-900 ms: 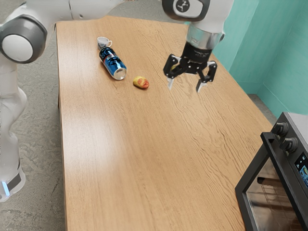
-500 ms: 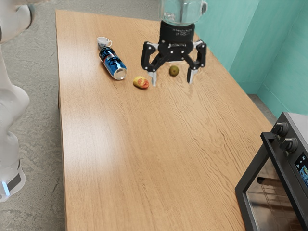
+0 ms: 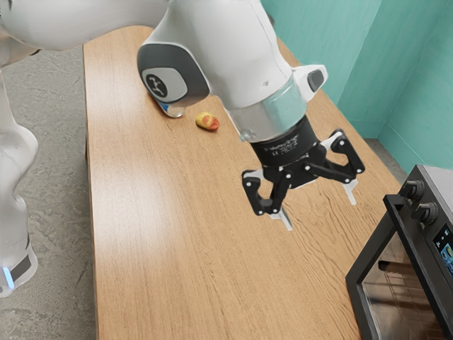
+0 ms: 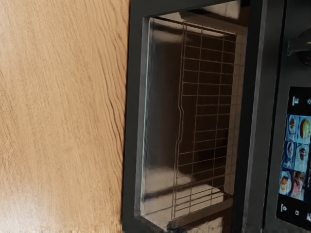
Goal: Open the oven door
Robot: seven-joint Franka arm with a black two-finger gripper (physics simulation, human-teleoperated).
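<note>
From where I stand, the arm (image 3: 248,64) reaches out above the wooden counter (image 3: 163,234), and its black hand (image 3: 320,212) hangs over the far side of it, near the oven (image 3: 440,185). The hand is spread wide, its two fingers well apart, with nothing between them and a gap between it and the oven.

The oven sits at the exterior view's right, and its door (image 3: 396,297) is shut. A dark bar handle (image 3: 415,248) runs along the door's upper edge, just below two round knobs (image 3: 413,189) and a lit display (image 3: 445,248). The wrist view looks onto the door's dark frame and glass, with a wire rack (image 4: 204,104) visible through the pane, and small pictures of food on the display beside it.

Back on the counter, a small yellow and red piece of fruit (image 3: 207,121) lies by itself. Near it is a can (image 3: 174,112), mostly hidden by the arm, with its silvery end peeking out. Behind it all stands a teal wall (image 3: 368,78), and the floor (image 3: 56,184) is a mottled grey.
</note>
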